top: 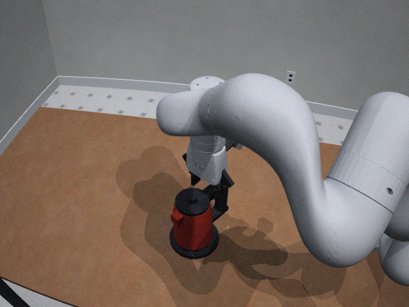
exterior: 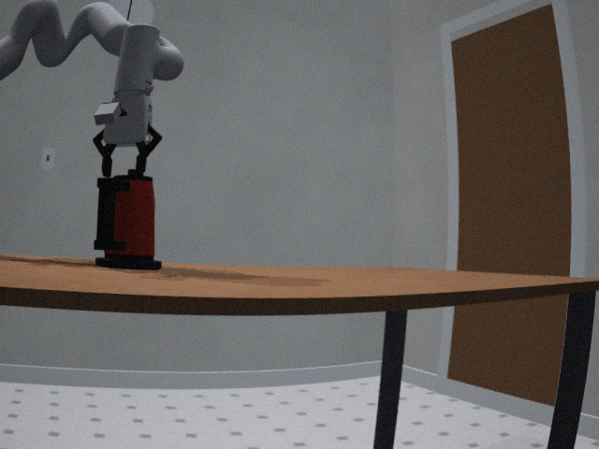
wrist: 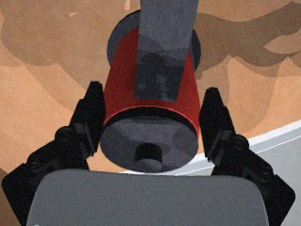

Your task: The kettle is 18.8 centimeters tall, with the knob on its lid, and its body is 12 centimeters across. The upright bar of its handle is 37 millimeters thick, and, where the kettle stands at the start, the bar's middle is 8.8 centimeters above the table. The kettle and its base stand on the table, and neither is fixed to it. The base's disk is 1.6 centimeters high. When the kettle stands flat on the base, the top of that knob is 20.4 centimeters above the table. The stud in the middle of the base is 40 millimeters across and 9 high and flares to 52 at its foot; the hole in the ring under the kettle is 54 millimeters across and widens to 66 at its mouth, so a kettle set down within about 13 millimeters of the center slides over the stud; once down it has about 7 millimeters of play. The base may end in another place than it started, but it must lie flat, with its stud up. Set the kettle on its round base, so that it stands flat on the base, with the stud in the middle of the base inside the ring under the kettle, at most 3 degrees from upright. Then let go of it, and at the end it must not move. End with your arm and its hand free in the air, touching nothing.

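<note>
The red kettle (top: 193,228) (exterior: 138,217) (wrist: 122,82) stands upright on its round black base (top: 195,253) (exterior: 127,264) (wrist: 117,37) on the wooden table (top: 66,165) (exterior: 338,284). Its black lid and knob (top: 192,199) (wrist: 149,153) face up, and its black handle (exterior: 104,217) (wrist: 166,32) runs down one side. My gripper (top: 209,194) (exterior: 123,171) (wrist: 153,99) is open just above the kettle's top, over the handle side. In the exterior view the fingertips end at about lid height, one on each side of the handle's top, and nothing is gripped between them.
My large white arm (top: 264,132) arches over the right half of the table. The table's far edge (top: 99,112) meets tiled floor. A brown door (exterior: 512,193) is in the wall at the right.
</note>
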{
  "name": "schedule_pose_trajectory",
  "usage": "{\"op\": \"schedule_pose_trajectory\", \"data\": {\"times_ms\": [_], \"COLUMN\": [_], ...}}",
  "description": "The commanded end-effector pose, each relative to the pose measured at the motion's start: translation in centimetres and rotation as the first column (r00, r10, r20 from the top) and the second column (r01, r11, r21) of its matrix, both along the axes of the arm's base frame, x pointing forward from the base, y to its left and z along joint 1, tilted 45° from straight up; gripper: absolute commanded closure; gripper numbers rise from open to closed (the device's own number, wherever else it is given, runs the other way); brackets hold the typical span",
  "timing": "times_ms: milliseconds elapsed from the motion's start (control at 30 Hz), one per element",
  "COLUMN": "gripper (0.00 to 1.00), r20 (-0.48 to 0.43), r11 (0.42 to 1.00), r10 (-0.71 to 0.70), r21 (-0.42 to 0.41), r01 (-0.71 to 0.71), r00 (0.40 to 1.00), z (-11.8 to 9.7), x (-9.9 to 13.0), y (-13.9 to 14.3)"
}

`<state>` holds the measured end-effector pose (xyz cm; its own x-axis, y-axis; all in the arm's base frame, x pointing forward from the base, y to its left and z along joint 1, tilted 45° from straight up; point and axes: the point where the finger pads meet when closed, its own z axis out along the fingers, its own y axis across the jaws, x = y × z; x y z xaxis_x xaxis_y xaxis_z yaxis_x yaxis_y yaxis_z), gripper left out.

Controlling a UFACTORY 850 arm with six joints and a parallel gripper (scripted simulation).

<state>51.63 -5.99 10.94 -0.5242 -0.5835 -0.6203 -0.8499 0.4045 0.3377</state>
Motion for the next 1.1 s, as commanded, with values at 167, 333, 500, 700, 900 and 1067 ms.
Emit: {"op": "schedule_pose_trajectory", "data": {"times_ms": [167, 333, 500, 700, 900, 1067], "gripper": [0.19, 0.19, 0.19, 0.19, 0.19, 0.19], "r20": [0.002, 0.002, 0.002, 0.002, 0.002, 0.002], "r11": [1.000, 1.000, 1.000, 1.000, 1.000, 1.000], "r10": [-0.001, -0.001, -0.001, -0.001, -0.001, -0.001], "r21": [-0.001, -0.001, -0.001, -0.001, -0.001, -0.001], "r01": [0.001, 0.001, 0.001, 0.001, 0.001, 0.001], "r00": [1.000, 1.000, 1.000, 1.000, 1.000, 1.000], "z": [5.2, 7.0, 9.3, 10.0, 10.0, 10.0], "x": [-0.3, -0.5, -0.7, -0.7, -0.7, -0.7], "y": [-5.2, -7.0, -9.2, -10.0, -10.0, -10.0]}}
